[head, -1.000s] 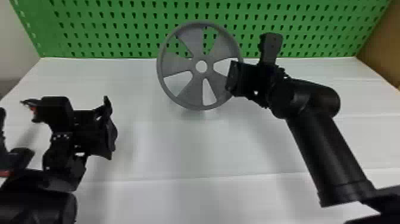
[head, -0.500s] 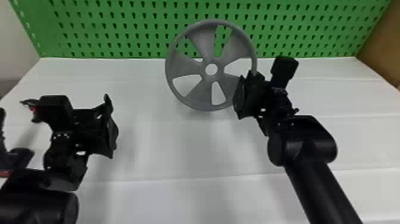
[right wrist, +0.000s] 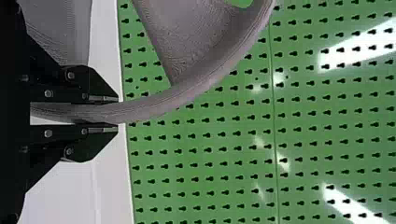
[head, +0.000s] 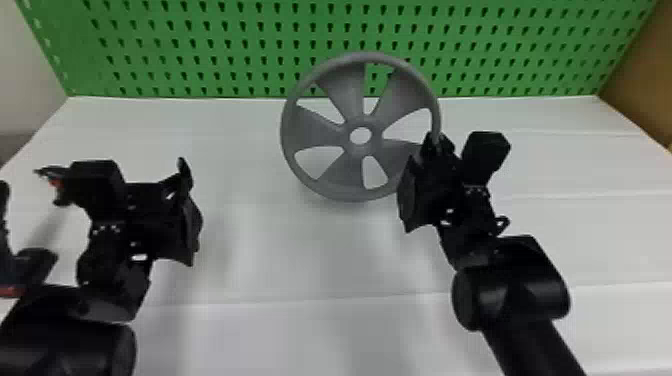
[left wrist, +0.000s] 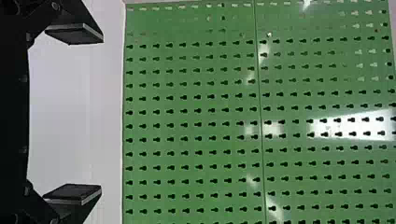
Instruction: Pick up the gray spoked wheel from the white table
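Two fingers of your right gripper (head: 439, 142) pinch the gray spoked wheel (head: 345, 90) by its rim, near the white table's (head: 300, 260) far edge; your left gripper (head: 189, 207), spread wide, is toward the left edge.

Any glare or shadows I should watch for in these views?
Head view: a soft, faint shadow on the flat white table just below the round gray spoked wheel; left wrist view: bright white glare patches on the green perforated panel; right wrist view: similar streaks on that panel, none crossing the wheel's rim.
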